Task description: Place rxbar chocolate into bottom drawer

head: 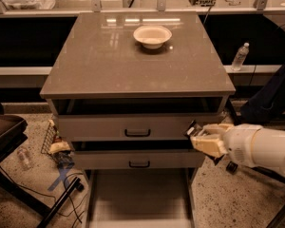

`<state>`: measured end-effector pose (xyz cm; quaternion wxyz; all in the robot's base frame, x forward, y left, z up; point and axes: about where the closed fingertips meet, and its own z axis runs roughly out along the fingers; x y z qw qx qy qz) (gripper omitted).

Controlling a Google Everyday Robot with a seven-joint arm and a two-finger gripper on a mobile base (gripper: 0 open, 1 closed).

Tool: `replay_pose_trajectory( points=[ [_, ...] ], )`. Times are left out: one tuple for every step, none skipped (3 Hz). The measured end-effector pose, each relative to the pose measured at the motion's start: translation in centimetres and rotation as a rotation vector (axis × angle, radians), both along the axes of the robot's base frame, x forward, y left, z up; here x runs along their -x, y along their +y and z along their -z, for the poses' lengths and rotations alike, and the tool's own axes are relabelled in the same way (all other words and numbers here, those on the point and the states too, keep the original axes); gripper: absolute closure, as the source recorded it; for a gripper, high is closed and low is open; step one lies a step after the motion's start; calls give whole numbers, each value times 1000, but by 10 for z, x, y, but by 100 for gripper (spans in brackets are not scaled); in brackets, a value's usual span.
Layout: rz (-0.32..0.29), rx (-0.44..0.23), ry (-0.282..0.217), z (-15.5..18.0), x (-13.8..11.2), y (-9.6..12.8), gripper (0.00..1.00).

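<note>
My gripper (203, 137) is at the cabinet's right front corner, level with the gap between the two upper drawers. Its pale fingers are shut on a small dark flat piece, the rxbar chocolate (193, 128), which sticks out at the fingertips toward the drawer fronts. The bottom drawer (137, 201) is pulled out below, a wide shallow tray with a pale floor and side rails. The gripper is above and to the right of its open tray. My white arm (261, 146) comes in from the right.
A white bowl (152, 35) stands at the back of the cabinet top (109, 65). The two upper drawers with dark handles (137, 133) are slightly ajar. A water bottle (240, 56) stands at the right rear. Cables, a wire basket (54, 141) and a dark chair lie at left.
</note>
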<state>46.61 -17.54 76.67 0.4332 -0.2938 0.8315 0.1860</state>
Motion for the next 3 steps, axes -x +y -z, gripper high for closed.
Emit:
replay_pose_trajectory(
  points=[
    [-6, -2, 6, 32, 5, 16, 100],
    [4, -106, -80, 61, 9, 19, 100],
    [5, -150, -164, 104, 18, 12, 100]
  ],
)
